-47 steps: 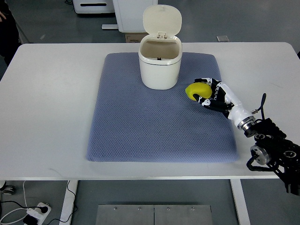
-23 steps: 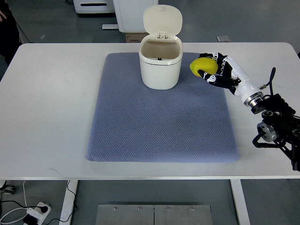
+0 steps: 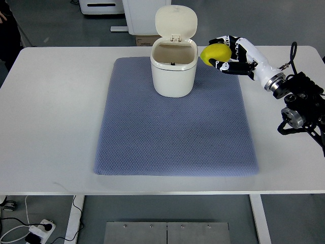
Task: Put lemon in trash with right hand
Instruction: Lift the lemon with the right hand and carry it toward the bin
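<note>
I have the right hand [image 3: 227, 53] wrapped around the lemon [image 3: 215, 52], black fingers [image 3: 222, 64] curled under and over it so the fruit sits clamped in the palm, held up in the air just to the right of the bin [image 3: 173, 69] and about level with its rim. The lemon is not yet over the opening; from here it looks beside the bin's right edge, not inside it. The bin stands on the far part of the blue mat [image 3: 175, 122], its lid [image 3: 175, 23] flipped up at the back, so the mouth is clear from the front and sides. To do this step well, I want to carry the lemon leftward until it hangs squarely over the middle of the opening, keeping it high enough that my knuckles do not knock the rim and tip the light bin. I would stay clear of the upright lid too, since a nudge could swing it shut. Only then should I loosen the fingers. The white table [image 3: 56, 101] around the mat gives room if I miss.
</note>
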Controlling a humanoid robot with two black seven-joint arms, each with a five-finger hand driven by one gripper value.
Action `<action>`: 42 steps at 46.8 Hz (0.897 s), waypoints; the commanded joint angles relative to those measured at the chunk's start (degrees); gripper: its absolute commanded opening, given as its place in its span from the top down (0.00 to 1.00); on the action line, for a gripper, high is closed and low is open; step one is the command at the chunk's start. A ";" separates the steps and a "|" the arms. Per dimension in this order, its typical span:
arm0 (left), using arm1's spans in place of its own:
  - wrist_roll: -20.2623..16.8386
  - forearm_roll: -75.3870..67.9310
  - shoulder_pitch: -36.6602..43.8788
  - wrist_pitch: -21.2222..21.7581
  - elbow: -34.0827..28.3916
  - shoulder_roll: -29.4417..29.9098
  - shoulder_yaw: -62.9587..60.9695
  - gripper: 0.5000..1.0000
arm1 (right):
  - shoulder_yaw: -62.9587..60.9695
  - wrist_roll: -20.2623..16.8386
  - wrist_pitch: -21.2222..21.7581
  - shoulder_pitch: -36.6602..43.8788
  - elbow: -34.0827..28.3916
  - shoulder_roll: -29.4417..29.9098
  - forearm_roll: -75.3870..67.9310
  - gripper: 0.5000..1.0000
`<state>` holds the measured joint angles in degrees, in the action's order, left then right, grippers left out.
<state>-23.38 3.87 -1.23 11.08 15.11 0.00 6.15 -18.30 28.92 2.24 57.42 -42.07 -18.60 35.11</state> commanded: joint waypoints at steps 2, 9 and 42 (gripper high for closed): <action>0.00 0.00 0.00 0.00 0.00 0.00 0.00 0.00 | 1.86 -0.62 -0.04 1.99 -0.03 -0.64 -0.04 1.00; 0.00 0.00 0.00 0.00 0.00 0.00 0.00 0.00 | 4.68 -1.67 -0.04 4.72 0.06 -0.99 -2.06 1.00; 0.00 0.00 0.00 0.00 0.00 0.00 0.00 0.00 | 16.99 -4.31 0.22 16.32 2.87 2.34 -2.59 1.00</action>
<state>-23.38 3.87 -1.23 11.07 15.12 0.00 6.16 -1.42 24.67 2.26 73.47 -39.11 -17.39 32.48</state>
